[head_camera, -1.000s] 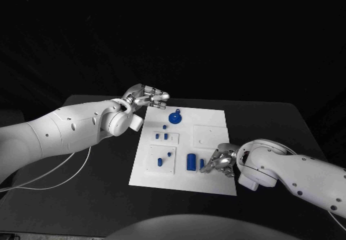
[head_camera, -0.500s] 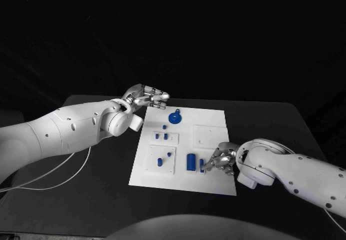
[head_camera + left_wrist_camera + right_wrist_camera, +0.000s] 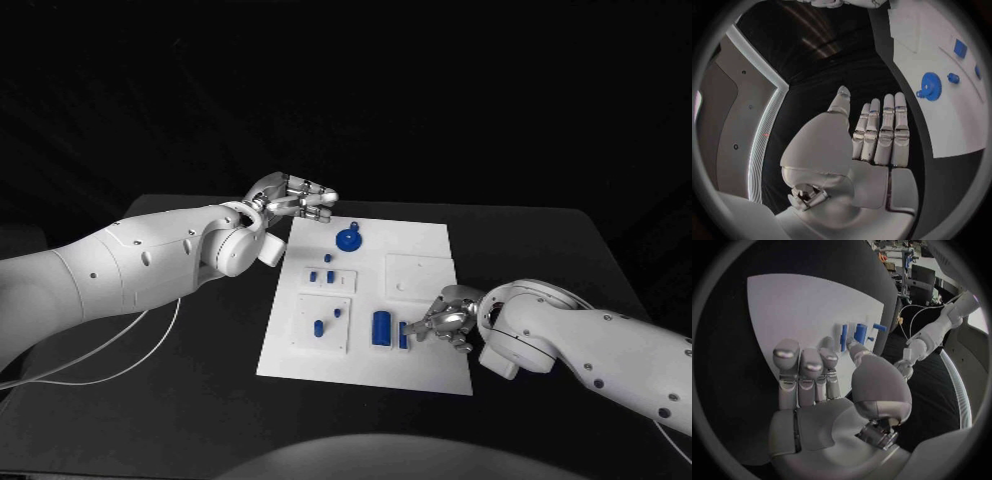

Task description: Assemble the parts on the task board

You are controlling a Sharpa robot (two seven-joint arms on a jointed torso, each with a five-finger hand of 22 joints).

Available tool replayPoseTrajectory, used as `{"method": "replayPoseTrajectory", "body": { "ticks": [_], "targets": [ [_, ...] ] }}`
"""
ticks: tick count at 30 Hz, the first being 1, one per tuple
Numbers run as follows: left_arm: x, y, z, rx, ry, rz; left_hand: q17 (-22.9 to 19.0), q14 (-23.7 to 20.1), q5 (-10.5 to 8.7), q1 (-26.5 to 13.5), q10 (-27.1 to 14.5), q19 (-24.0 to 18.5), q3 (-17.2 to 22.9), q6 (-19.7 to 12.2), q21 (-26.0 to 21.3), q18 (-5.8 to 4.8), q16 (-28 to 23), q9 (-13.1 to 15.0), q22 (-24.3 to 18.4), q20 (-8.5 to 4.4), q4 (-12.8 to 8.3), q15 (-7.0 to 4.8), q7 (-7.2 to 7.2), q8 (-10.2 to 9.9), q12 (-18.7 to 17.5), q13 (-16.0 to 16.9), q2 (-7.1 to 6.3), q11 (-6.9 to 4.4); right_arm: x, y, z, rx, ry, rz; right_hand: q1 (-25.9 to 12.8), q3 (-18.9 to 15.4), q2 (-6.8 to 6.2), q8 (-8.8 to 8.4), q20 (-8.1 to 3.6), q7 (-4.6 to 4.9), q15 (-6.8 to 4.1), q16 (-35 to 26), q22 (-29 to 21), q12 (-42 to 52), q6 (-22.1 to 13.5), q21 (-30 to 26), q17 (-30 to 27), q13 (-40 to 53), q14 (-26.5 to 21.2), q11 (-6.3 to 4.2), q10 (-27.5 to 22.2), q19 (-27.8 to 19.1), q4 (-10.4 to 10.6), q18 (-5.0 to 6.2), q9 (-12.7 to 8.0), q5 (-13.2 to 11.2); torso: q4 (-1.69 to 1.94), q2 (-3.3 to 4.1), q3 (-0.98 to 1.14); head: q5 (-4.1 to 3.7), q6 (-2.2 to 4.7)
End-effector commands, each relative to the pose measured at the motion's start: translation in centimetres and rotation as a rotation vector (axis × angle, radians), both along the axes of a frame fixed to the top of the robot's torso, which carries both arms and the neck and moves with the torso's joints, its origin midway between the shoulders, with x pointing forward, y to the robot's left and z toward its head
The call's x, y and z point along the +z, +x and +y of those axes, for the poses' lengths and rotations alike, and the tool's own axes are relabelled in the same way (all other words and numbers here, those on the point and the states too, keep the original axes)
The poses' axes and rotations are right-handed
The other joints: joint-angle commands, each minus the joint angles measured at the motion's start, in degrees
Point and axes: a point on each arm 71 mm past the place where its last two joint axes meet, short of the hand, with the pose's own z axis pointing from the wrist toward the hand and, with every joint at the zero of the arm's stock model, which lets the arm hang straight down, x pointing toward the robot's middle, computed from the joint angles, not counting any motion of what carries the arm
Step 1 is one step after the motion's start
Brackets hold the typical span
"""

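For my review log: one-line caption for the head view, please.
Right hand reaches beside a blue part on the white task board; left hand hovers open at its far corner.

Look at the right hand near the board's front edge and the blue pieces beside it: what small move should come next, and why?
Probably the right hand should ease its fingertips toward the small blue piece beside the larger blue cylinder and pinch it. The hand holds nothing and sits right next to those parts on the task board, while the left hand hangs open beyond the far corner.
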Motion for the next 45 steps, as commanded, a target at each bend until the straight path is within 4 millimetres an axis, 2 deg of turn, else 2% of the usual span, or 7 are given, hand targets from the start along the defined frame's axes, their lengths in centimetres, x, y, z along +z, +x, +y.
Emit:
{"method": "replayPoseTrajectory", "body": {
  "ticks": [1, 18, 31, 32, 37, 38, 45],
  "targets": [
    [0.1, 0.0, -0.1, -0.001, -0.02, 0.0, -0.01, -0.11, -0.3, -0.04, -0.33, 0.28, -0.39, -0.38, -0.04, -0.75, 0.07, 0.01, -0.06, 0.11, 0.03, 0.29, 0.1, -0.13, 0.07, 0.09, 0.46, 0.22, 0.8, 0.6, 0.0, 0.008, 0.14, -0.012, 1.21, -4.16, 0.24, -0.06, 0.32, 0.86, 0.41, -0.44, 3.79, -0.52, -2.34, -0.73, -0.25, -0.16, -0.28, 0.59, -0.49, 3.3, 1.64, 0.31, -2.66, 0.78, -0.08, -0.08, -0.07, -0.37, 0.8],
    [0.6, 2.0, 2.1, 0.162, -0.082, 0.015, -0.49, -9.12, -0.22, 0.47, -4.19, -3.94, 0.25, -2.15, -2.1, -0.09, -0.04, -0.09, -1.31, 2.86, -0.83, 0.71, -1.08, -0.18, -0.06, 0.07, 0.94, -0.39, 6.7, 12.2, -7.7, -0.322, 0.669, -0.422, 10.39, -18.72, 11.96, 0.03, 3.96, 4.63, 3.92, -20.02, -11.65, -24.56, -9.13, -35.04, -15.76, -22.55, -11.1, 3.69, -8.44, -4.84, -9.3, 1.79, -22.11, 9.39, -0.31, -3.11, -0.62, -3.12, 8.77],
    [1.5, 4.4, 3.2, 0.282, -0.127, -0.01, -0.87, -17.9, -0.19, -0.15, -13.53, -11.1, 3.45, -10.16, -2.04, 8.74, -0.31, -0.53, -1.83, 11.35, 0.0, 0.61, -1.94, -0.44, -0.22, -0.21, -1.2, -0.82, 7.1, 15.3, -10.1, -0.529, 0.933, -0.504, 10.37, -14.02, 12.97, -0.51, 24.29, 5.8, 14.11, -53.04, -71.09, -46.45, -19.16, -40.58, -63.62, -67.87, -33.48, 10.92, -23.19, -36.3, -13.34, 10.92, -34.26, 7.68, -0.15, -4.44, -0.19, -3.25, 12.74],
    [1.3, 4.1, 3.1, 0.242, -0.082, -0.003, -4.16, -68.98, -3.04, -23.53, -66.84, -63.69, 4.94, -60.38, -5.97, -4.43, -3.54, -3.82, -5.81, -4.91, -3.06, -5.75, -7.67, -3.82, -3.41, -3.38, 1.01, -6.54, 6.5, 15.1, -10.1, -0.496, 0.803, -0.458, -10.24, -12.12, 7.77, -3.77, 7.66, -0.89, 6.4, -56.43, -74.91, -49.82, -68.86, -45.05, -66.91, -71.18, -84.11, 3.35, -79.53, -83.93, -3.05, -3.48, -37.52, -7.16, -0.22, -4.16, -0.4, -3.35, 12.15],
    [1.1, 3.6, 2.6, 0.25, -0.09, -0.007, -4.16, -68.98, -3.04, -32.71, -66.84, -63.69, 4.94, -60.38, -5.97, -4.43, -3.54, -3.82, -5.81, -4.91, -3.06, -5.75, -7.67, -3.82, -3.41, -3.38, 1.01, -6.54, 6.8, 14.8, -9.5, -0.5, 0.819, -0.477, -18.66, -12.12, 7.77, -3.77, 7.66, -0.89, 6.4, -56.43, -74.91, -49.82, -68.86, -45.05, -66.91, -71.18, -84.11, 3.35, -79.53, -83.93, -3.05, -3.48, -37.52, -7.16, 0.8, -4.56, 0.2, -4.02, 12.36],
    [1.0, 3.4, 2.4, 0.252, -0.092, -0.008, -4.16, -68.98, -3.04, -34.4, -66.84, -63.69, 4.94, -60.38, -5.97, -4.43, -3.54, -3.82, -5.81, -4.91, -3.06, -5.75, -7.67, -3.82, -3.41, -3.38, 1.01, -6.54, 6.9, 14.7, -9.3, -0.501, 0.825, -0.483, -59.05, -12.12, 7.77, -3.77, 7.66, -0.89, 6.4, -56.43, -74.91, -49.82, -68.86, -45.05, -66.91, -71.18, -84.11, 3.35, -79.53, -83.93, -3.05, -3.48, -37.52, -7.16, 1.16, -4.7, 0.4, -4.25, 12.43],
    [0.2, 1.0, 0.4, 0.285, -0.122, -0.021, -4.16, -68.98, -3.04, -77.91, -66.84, -63.69, 4.94, -60.38, -5.97, -4.43, -3.54, -3.82, -5.81, -4.91, -3.06, -5.75, -7.67, -3.82, -3.41, -3.38, 1.01, -6.54, 7.7, 13.1, -7.1, -0.525, 0.882, -0.543, -59.05, -12.12, 7.77, -3.77, 7.66, -0.89, 6.4, -56.43, -74.91, -49.82, -68.86, -45.05, -66.91, -71.18, -84.11, 3.35, -79.53, -83.93, -3.05, -3.48, -37.52, -7.16, 2.2, -5.11, 1.01, -4.93, 12.64]
  ]
}}
